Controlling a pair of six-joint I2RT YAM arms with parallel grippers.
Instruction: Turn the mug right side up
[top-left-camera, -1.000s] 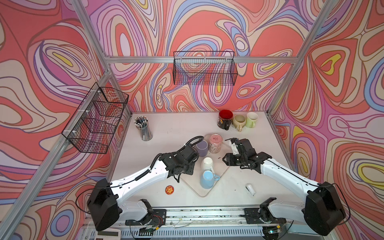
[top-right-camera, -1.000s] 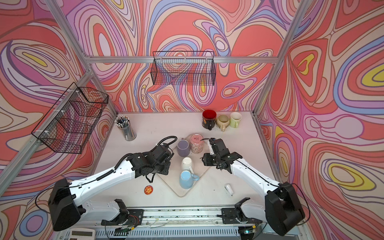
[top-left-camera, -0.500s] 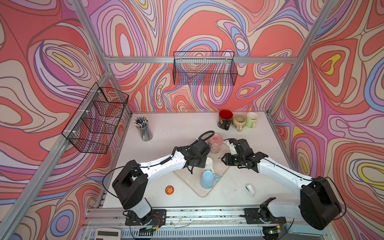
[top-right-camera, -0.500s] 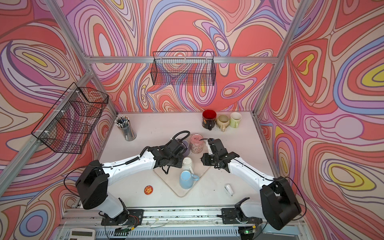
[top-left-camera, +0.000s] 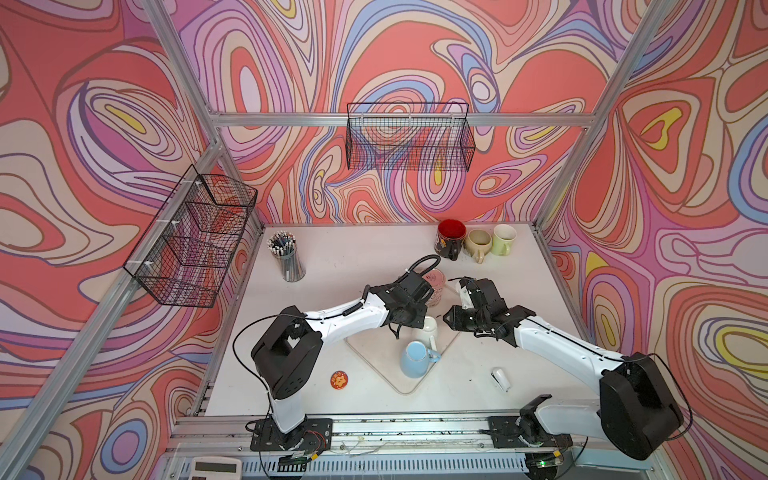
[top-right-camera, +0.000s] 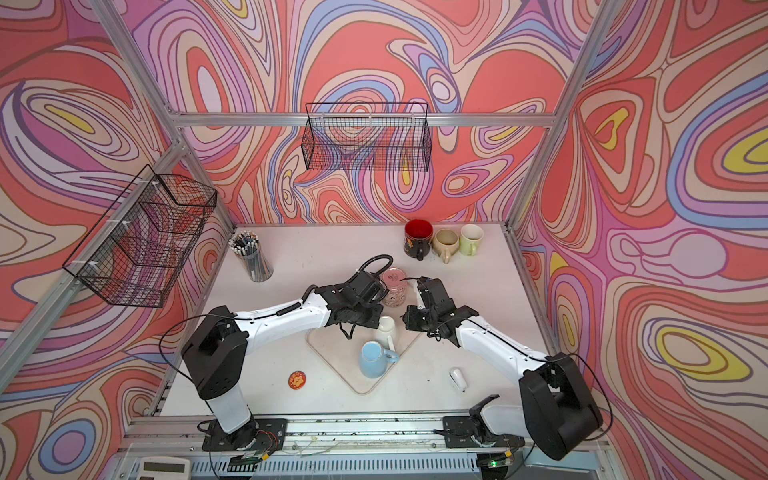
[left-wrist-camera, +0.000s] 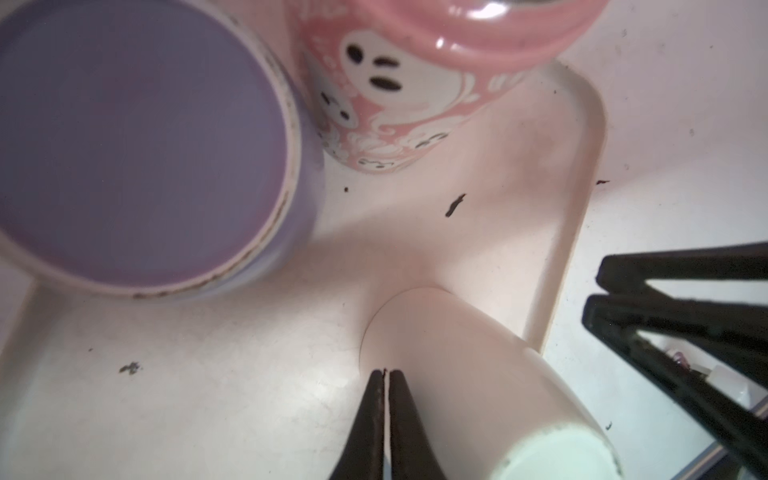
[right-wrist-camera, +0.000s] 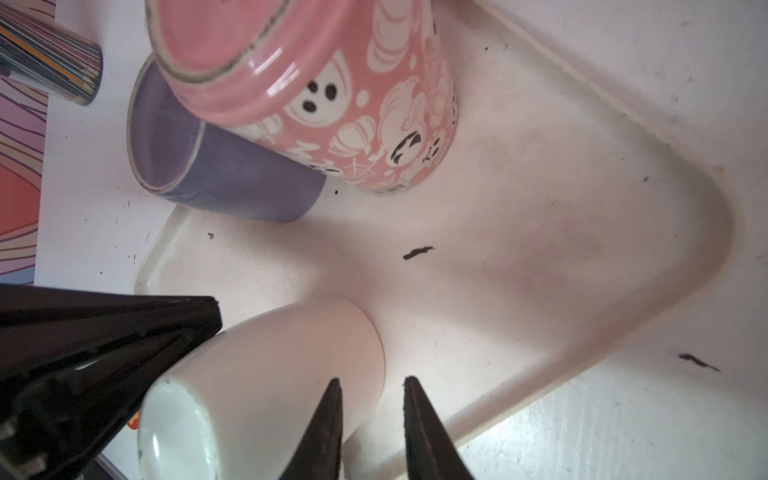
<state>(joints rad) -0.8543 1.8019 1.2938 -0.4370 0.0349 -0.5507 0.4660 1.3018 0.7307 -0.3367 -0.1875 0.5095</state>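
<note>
A white mug (top-left-camera: 428, 329) (top-right-camera: 386, 328) stands upside down on the cream tray (top-left-camera: 399, 384) (top-right-camera: 357, 384), base up (right-wrist-camera: 174, 428). Its handle shows in both top views. My left gripper (left-wrist-camera: 385, 371) (top-left-camera: 415, 324) is shut with nothing in it, tips against the mug's side (left-wrist-camera: 457, 365). My right gripper (right-wrist-camera: 372, 379) (top-left-camera: 445, 321) sits at the mug's opposite side, jaws a narrow gap apart. One finger (right-wrist-camera: 328, 419) lies across the mug wall (right-wrist-camera: 270, 365), the other over the tray (right-wrist-camera: 623, 216). Nothing is clearly pinched between them.
On the tray also stand a blue mug (top-left-camera: 415, 360), a pink ghost-print mug (top-left-camera: 437, 282) (right-wrist-camera: 332, 104) and a purple mug (left-wrist-camera: 137, 137). Three upright mugs (top-left-camera: 478, 245) sit back right, a pencil cup (top-left-camera: 287, 259) back left. A red badge (top-left-camera: 339, 379) and a small white object (top-left-camera: 500, 379) lie in front.
My left arm swung right, from the purple mug to the white mug, and its jaws closed. My right gripper's jaws narrowed while it edged toward the white mug.
</note>
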